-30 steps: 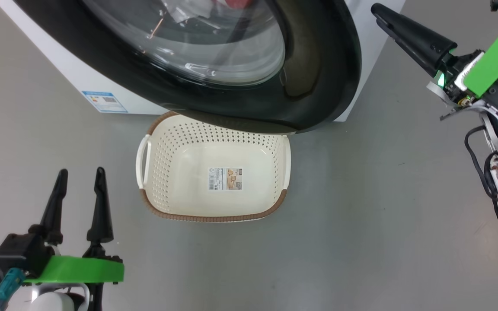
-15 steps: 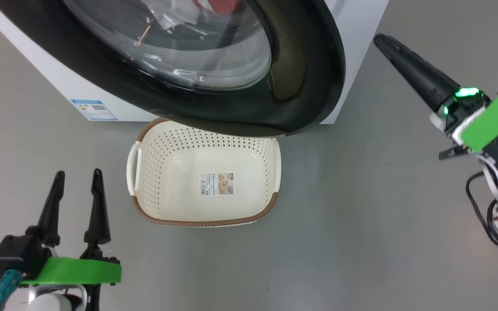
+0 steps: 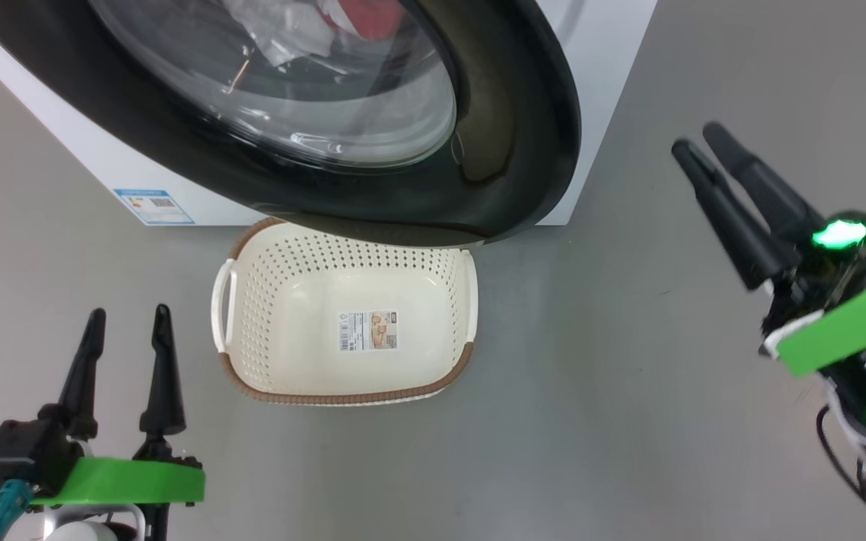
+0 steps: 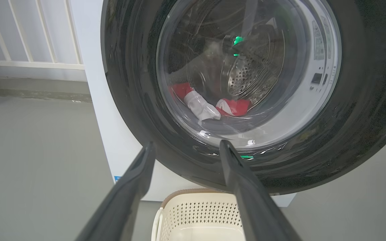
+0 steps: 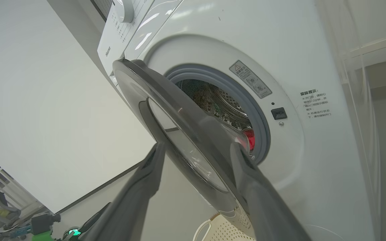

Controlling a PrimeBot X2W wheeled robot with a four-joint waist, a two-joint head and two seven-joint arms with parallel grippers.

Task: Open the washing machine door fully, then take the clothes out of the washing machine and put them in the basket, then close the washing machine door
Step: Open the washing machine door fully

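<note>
Right fingers spread, empty, drawn back to 3 o'clock from door | left fingers spread, idle, 8 o'clock | door half-open over basket | clothes still inside, opening unfinished.

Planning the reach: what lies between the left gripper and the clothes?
The washing machine door: in the left wrist view, the clothes show through its glass.

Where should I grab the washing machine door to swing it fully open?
Probably take the washing machine door by its black rim at the free edge on the robot's right, coming from that side with the right gripper. It stands half-open, leaving a wide gap to the washing machine.
</note>
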